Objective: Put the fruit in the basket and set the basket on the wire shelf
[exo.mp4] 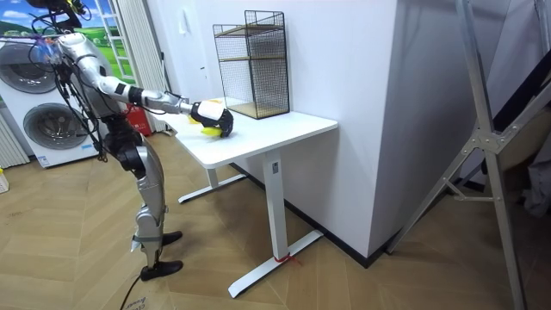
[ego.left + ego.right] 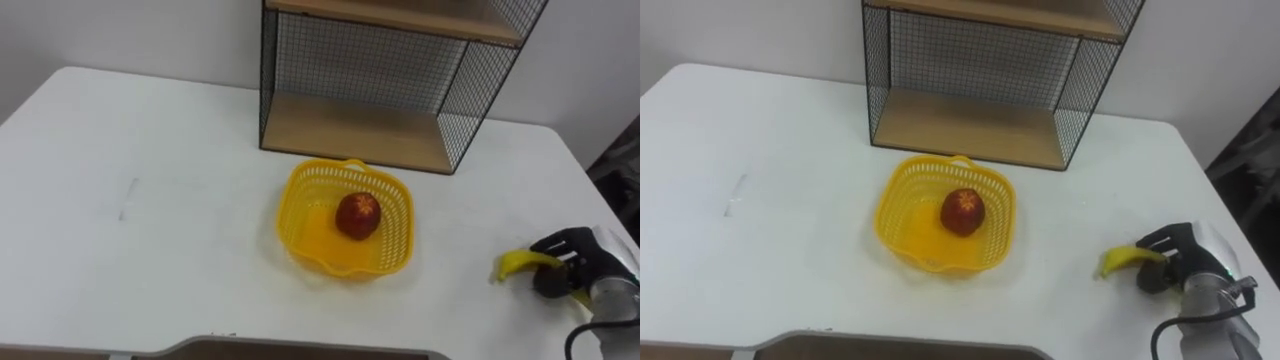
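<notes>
Right hand: fingers curled round the banana, near the table's right edge. Apple sits in the basket, well apart on my left. I should carry the banana over the rim and release low. Its far end is hidden under my fingers, so I can't judge how firm the hold is
</notes>
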